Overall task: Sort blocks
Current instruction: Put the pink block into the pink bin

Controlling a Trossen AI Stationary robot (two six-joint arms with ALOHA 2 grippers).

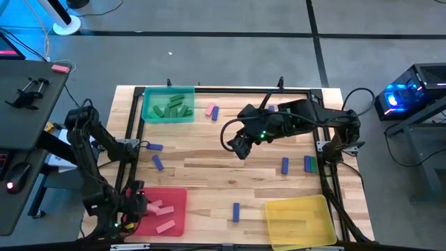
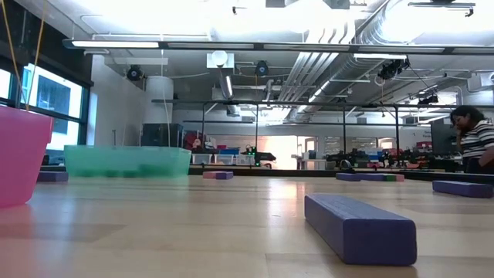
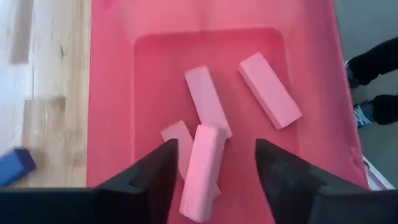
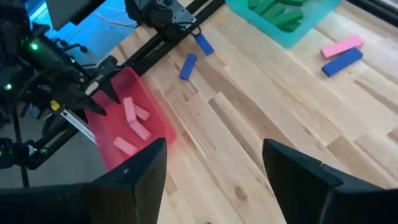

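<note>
My left gripper [image 1: 134,207] [image 3: 216,144] hangs open over the near-left red tray [image 1: 178,199]. A pink block [image 3: 202,171] shows tilted in the gap between its fingers, apart from one finger and close to the other. Three more pink blocks [image 3: 268,89] lie flat on the tray's floor. My right gripper [image 1: 237,146] [image 4: 214,146] is open and holds nothing above the table's middle. Green blocks [image 1: 171,109] lie in the green tray [image 1: 148,97]. Loose on the wood lie a pink block [image 1: 210,109] and several blue blocks [image 1: 285,164].
A yellow tray [image 1: 300,222] sits at the near-right corner. Blue blocks lie at the left [image 1: 157,162] and near the near edge [image 1: 236,211] [image 2: 359,224]. A green block [image 1: 313,164] lies by the right frame rail. A person [image 2: 475,139] sits beyond the table.
</note>
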